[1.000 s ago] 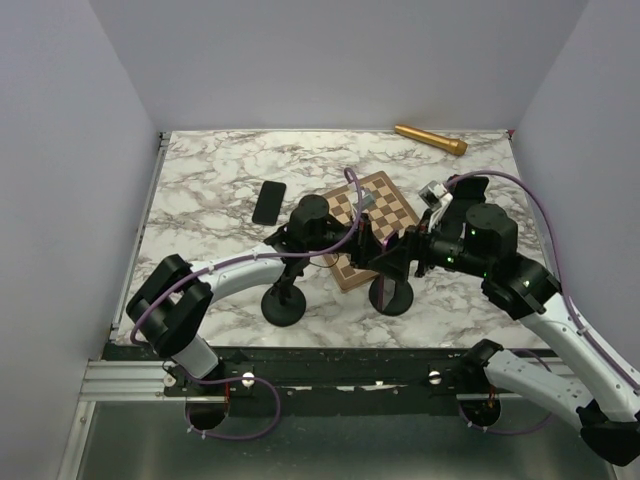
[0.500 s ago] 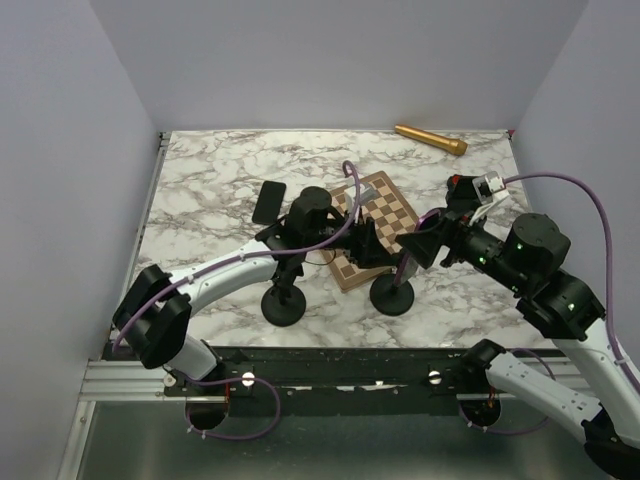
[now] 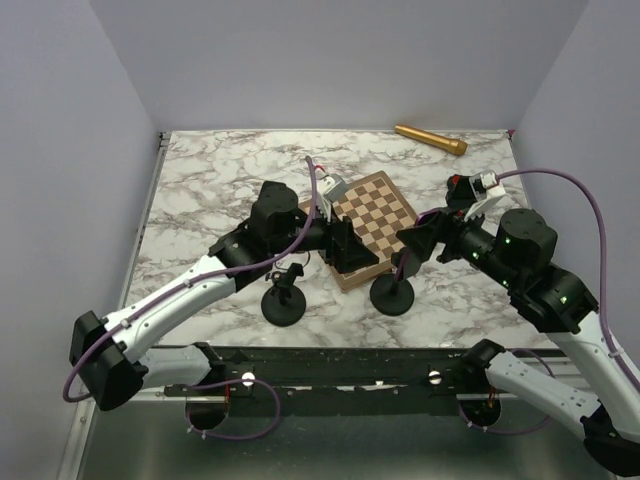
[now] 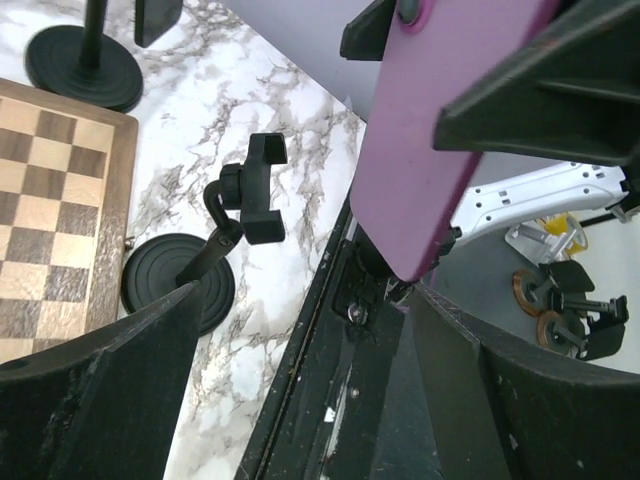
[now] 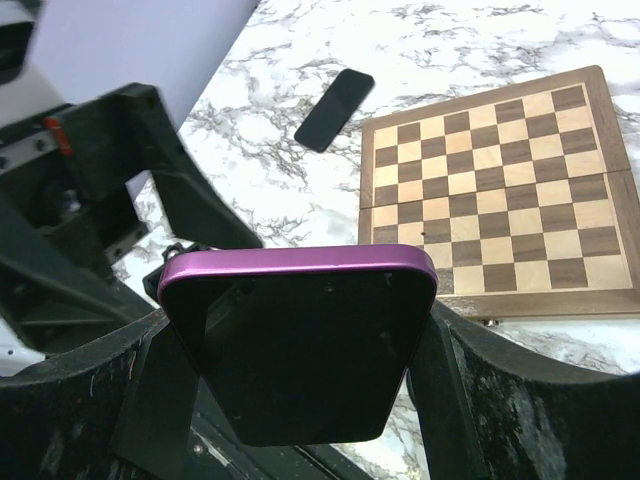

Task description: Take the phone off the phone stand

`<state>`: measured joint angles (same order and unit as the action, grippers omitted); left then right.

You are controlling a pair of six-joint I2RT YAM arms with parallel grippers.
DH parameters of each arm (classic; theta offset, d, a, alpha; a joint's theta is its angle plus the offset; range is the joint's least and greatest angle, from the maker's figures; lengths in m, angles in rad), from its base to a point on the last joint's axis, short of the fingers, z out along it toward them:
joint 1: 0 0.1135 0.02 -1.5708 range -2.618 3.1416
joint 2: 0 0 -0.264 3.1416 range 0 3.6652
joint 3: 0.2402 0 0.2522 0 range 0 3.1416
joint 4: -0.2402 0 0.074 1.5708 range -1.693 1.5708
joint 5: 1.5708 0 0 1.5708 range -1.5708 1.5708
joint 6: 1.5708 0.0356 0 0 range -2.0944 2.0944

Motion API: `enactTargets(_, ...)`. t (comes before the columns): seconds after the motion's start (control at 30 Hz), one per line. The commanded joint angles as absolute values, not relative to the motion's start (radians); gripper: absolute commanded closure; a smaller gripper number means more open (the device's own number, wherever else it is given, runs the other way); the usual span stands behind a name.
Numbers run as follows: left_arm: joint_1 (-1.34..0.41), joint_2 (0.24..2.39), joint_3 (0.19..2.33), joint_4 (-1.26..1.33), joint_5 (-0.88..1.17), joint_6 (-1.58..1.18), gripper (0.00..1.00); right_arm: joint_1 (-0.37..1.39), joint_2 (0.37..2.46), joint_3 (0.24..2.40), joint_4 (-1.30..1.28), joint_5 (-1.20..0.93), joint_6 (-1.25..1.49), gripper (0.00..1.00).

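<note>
Drawn back, the left tool is released; the phone, clenched by the right tool alone, could be dropped if jolted.

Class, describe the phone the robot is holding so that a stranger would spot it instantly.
Find the wooden chessboard in the middle of the marble table. By its near right edge, the right tool grips a phone. Its purple case sets it apart from the black phone lying flat left of the board.

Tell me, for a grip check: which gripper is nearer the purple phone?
Right. The right gripper clamps the purple phone; the left gripper is open, apart, to its left.
</note>
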<state>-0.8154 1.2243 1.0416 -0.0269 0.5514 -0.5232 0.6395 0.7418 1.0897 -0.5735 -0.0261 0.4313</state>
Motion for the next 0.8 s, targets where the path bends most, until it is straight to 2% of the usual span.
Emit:
enactTargets(0.0, -0.815, 1.114, 1.083, -0.138, 0.459, -0.527, 0.11, 0.639, 0.757, 1.136, -0.547, 0.052, 0.475, 0.99)
enactTargets(0.2, -0.861, 1.073, 1.081, -0.063, 0.481, -0.644, 0.08, 0.638, 0.792, 1.115, -0.504, 0.081, 0.530, 0.99)
enactTargets(0.33, -0.958, 1.123, 1.126, -0.091, 0.348, -0.609, 0.09, 0.638, 0.820, 1.114, -0.479, 0.029, 0.555, 0.99)
enactTargets(0.43, -0.990, 1.172, 1.175, -0.151, 0.267, -0.605, 0.16, 0.639, 0.825, 1.125, -0.468, -0.026, 0.579, 0.99)
enactTargets(0.77, -1.068, 1.290, 1.312, -0.248, 0.063, -0.514, 0.52, 0.639, 0.825, 1.105, -0.455, -0.084, 0.636, 0.99)
